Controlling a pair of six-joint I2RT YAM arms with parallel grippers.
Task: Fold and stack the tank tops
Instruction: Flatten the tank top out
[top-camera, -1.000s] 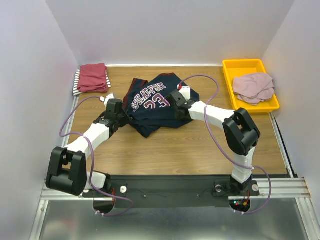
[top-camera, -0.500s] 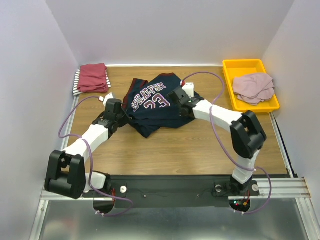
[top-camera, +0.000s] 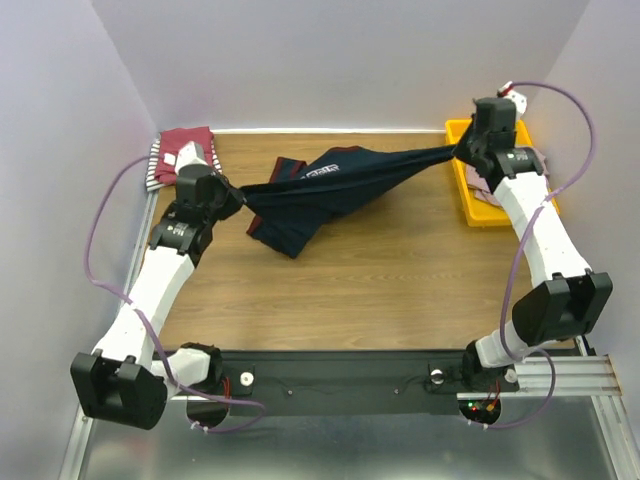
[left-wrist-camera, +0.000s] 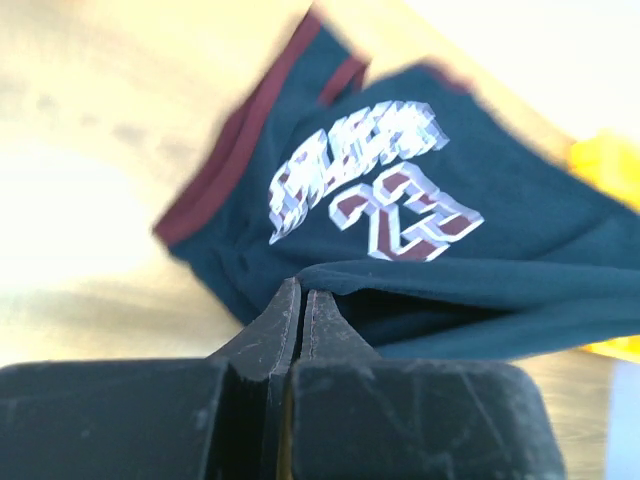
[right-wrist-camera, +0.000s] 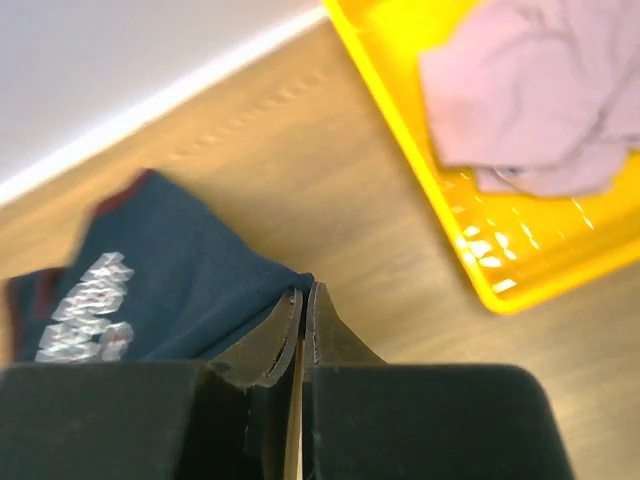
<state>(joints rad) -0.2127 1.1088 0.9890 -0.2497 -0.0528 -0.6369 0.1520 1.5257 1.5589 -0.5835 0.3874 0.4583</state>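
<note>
Stretching the navy jersey taut between both arms over the table.
I am holding the left gripper clamped on one end and the right gripper clamped on the other, beside the yellow tray.

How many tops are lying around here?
4: navy jersey stretched across the middle; dark-red top folded at the back-left corner, on a striped one; pink one in the yellow tray. More may be hidden.
</note>
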